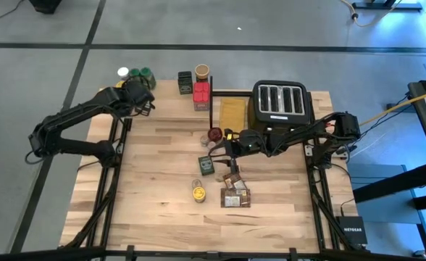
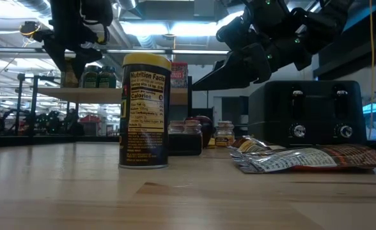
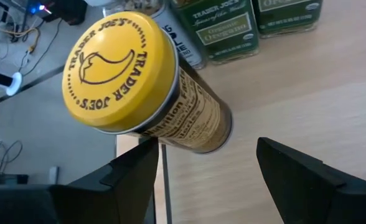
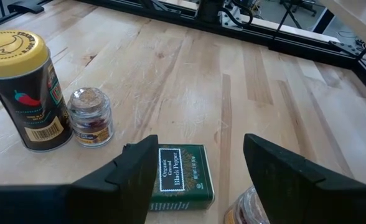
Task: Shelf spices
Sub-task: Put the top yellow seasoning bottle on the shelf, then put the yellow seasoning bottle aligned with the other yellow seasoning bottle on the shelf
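The spices are split between two places: several already sit on the shelf [image 1: 166,87] at the far side of the table [image 1: 155,167], and a smaller group waits on the tabletop near the toaster [image 1: 282,101]. On the shelf the high view shows two green-lidded jars [image 1: 145,73], a white-lidded jar [image 1: 122,72], a dark tin [image 1: 185,80], a brown-lidded jar [image 1: 201,71] and red boxes [image 1: 201,94]. The left gripper [image 3: 205,168] is over the shelf's left end with its fingers spread apart and backed off from a yellow-lidded can [image 3: 139,87], which stands on the plank just beside the green jars; the fingers do not appear to press it, so I judge this can as just set down.

Still on the table: another yellow-lidded can [image 4: 24,90], a small glass jar [image 4: 91,116], a green black-pepper tin [image 4: 180,174], flat packets [image 1: 235,192] and a few small jars by the dark red knob [image 1: 214,134]. The right gripper [image 4: 198,177] hovers over the pepper tin with its fingers wide, holding nothing.

By my reading, somewhat more than half the job is done, with the pepper tin likely next
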Robot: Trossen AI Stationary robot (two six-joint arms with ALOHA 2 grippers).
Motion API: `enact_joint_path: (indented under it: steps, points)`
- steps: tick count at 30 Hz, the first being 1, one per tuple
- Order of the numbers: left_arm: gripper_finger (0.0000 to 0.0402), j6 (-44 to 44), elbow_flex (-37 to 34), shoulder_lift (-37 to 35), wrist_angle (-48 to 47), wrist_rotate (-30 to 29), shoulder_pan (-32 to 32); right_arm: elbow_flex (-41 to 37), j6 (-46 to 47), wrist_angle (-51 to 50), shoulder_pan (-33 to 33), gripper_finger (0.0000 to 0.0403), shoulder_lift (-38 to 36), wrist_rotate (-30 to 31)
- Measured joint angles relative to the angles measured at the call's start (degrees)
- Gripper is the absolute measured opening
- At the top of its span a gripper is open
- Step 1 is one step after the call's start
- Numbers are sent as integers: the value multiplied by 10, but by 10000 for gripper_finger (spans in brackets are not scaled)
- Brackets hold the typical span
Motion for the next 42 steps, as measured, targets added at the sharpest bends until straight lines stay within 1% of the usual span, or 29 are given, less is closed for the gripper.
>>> enact_joint_path:
  steps: [11, 15, 18, 22, 26, 29, 31, 33, 35, 38, 42]
  points:
    - [265, 44, 0, 0, 44, 0, 38, 0, 0, 0, 0, 241, 0, 0]
    - [265, 47, 0, 0, 38, 4, 45, 0, 0, 0, 0, 241, 0, 0]
    - [265, 48, 0, -1, 34, 22, 41, 0, 0, 0, 0, 241, 0, 0]
    - [265, 47, 0, -2, 26, 70, 16, 0, 0, 0, 0, 241, 0, 0]
    - [265, 34, 2, -8, 27, 96, -40, 0, 0, 0, 0, 241, 0, 0]
    - [265, 36, 14, -13, 40, 96, -98, 0, 0, 0, 0, 241, 0, 0]
    - [265, 56, 15, -18, 79, 97, -145, 0, 0, 0, 0, 241, 0, -3]
    - [265, 87, 15, -18, 138, 99, -199, 0, 0, 0, 0, 241, 0, -4]
    - [265, 131, 14, -14, 201, 124, -251, 0, 0, 0, 0, 241, 0, -4]
    - [265, 193, 14, 3, 278, 184, -321, 0, 0, 0, 0, 241, 0, -4]
    - [265, 216, 13, 42, 337, 233, -402, 0, 0, 0, 0, 241, 0, -4]
